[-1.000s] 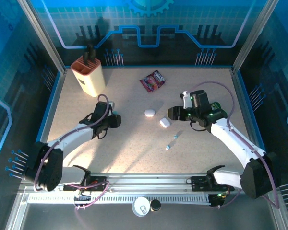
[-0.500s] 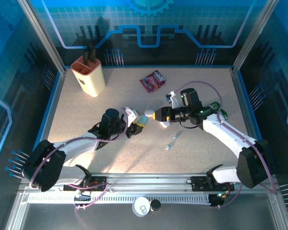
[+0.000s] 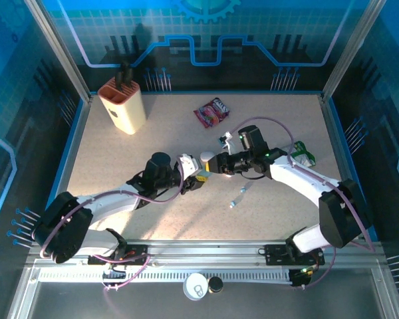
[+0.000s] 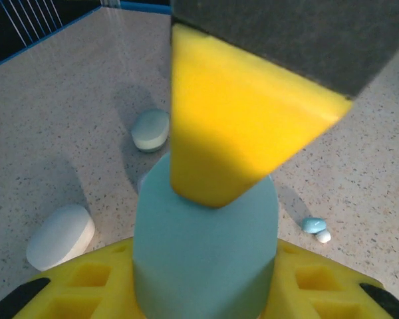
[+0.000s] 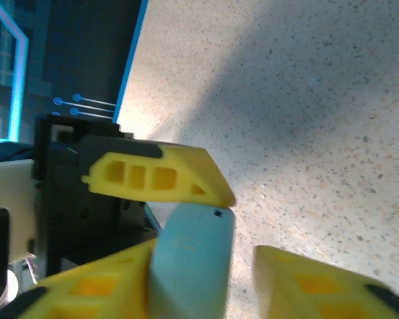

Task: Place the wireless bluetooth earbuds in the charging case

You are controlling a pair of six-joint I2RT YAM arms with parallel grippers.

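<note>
left gripper (image 3: 198,175): clamped on one pale blue-teal pebble-shaped plastic case (image 4: 205,252)
right gripper (image 3: 215,163): jaws apart around that same case, one finger against it
earbuds: two tiny glossy buds (image 4: 313,225), both pale blue with white tips, lying apart, right of the left gripper
loose: two rounded whitish cases (image 4: 60,236), left of it

A robot lab test cell. Two white arms (image 3: 113,198) (image 3: 304,181) are bolted to a metal rail (image 3: 206,250) at the near edge of a speckled bench (image 3: 120,149). Aluminium posts (image 3: 56,48) fence it in. The walls (image 3: 266,26) are blue panels printed with circuit lines and a gear. Loose cables (image 3: 279,121) loop over the arms.
</note>
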